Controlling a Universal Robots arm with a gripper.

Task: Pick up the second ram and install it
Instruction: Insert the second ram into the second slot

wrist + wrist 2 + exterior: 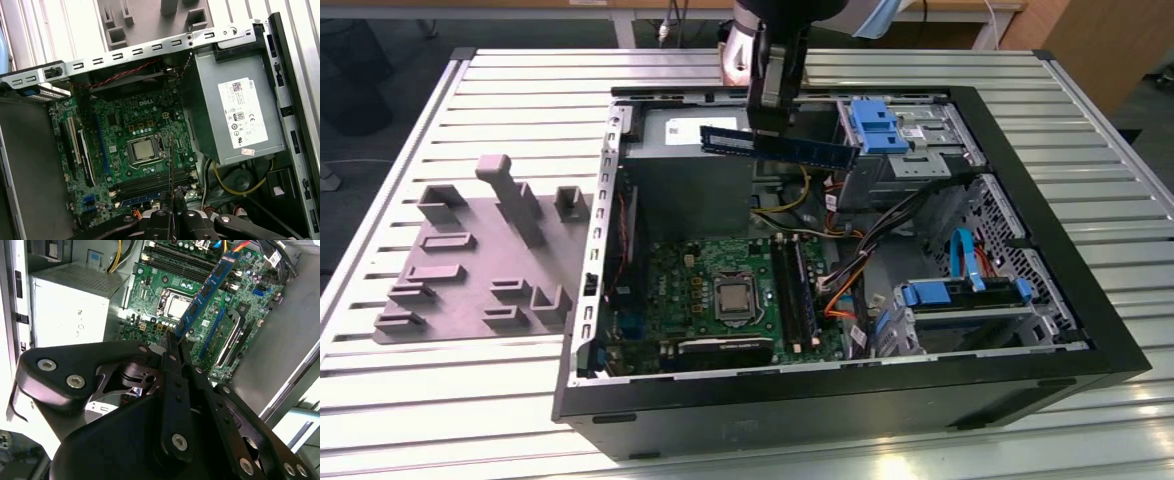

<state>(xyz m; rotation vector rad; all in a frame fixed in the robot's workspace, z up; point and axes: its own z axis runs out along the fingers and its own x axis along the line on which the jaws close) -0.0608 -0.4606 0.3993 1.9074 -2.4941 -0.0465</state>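
Note:
The second ram [781, 145] is a long dark blue-green stick with black chips. It hangs high above the motherboard side of the open computer case [854, 400]. My gripper [771, 122] is shut on its middle from above. In the second wrist view the ram [205, 292] sticks out from my gripper [175, 342] over the motherboard [165, 275]. In the first wrist view the ram [171, 170] shows edge-on above my gripper [172, 220]. The long black slot rails [794, 285] lie on the motherboard well below the stick.
A grey plastic tray [480, 250] with upright blocks stands on the slatted table at the exterior view's left. Blue drive brackets [874, 125] and loose coloured cables [847, 290] crowd the case's right side. The processor socket [736, 300] sits beside the slots.

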